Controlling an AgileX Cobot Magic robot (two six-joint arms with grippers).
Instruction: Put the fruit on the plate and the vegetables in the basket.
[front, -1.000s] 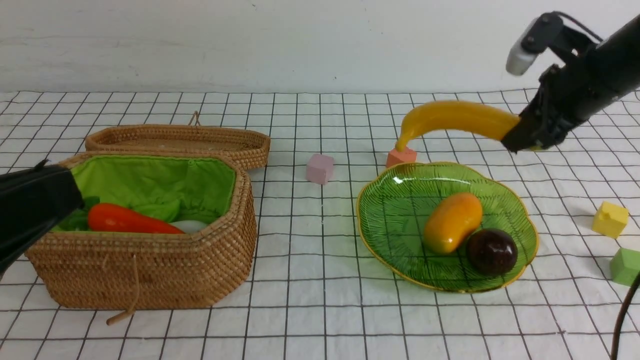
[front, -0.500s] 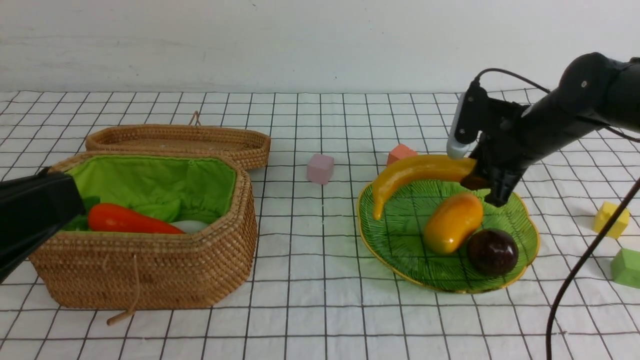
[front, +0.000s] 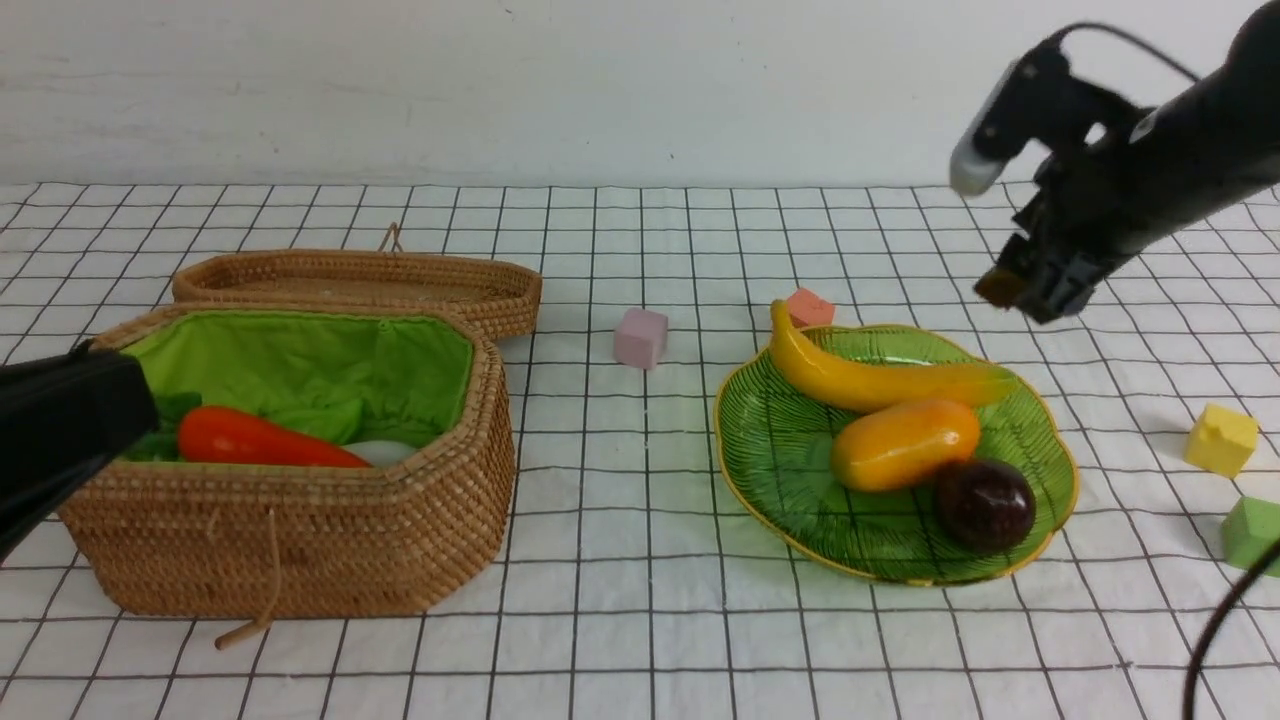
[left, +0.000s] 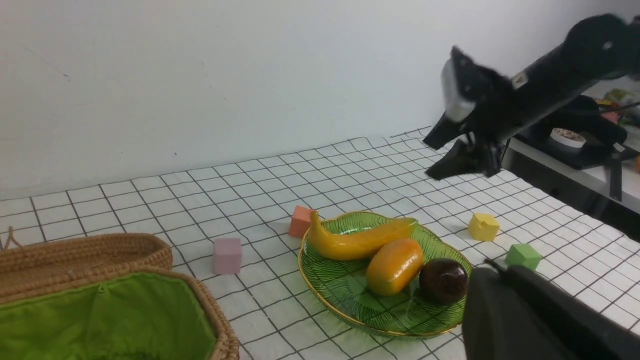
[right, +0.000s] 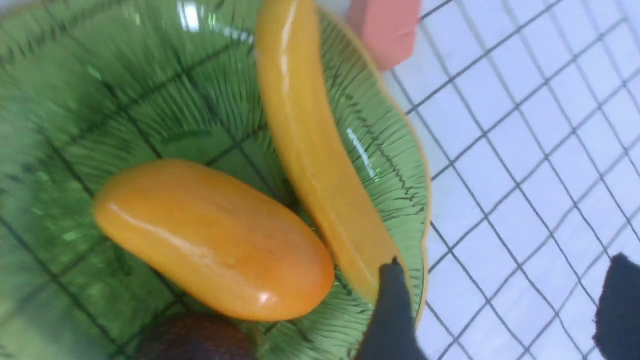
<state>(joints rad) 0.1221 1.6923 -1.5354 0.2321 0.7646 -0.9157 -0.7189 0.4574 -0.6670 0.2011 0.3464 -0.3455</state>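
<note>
1. I am holding the right gripper (front: 1035, 283) spread and empty above the plate (front: 760, 440).
2. Banana (front: 870, 380), mango (front: 905, 443) and mangosteen (front: 985, 503) are lying there.
3. The basket (front: 300, 540) is showing carrot (front: 260, 440) and probably radish (front: 385, 452); gourd unconfirmed.

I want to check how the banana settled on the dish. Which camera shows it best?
The right wrist view: the banana fills the frame along the plate beside the mango, though one of the fingers covers its end. The front view and left wrist view show it whole but smaller.
</note>
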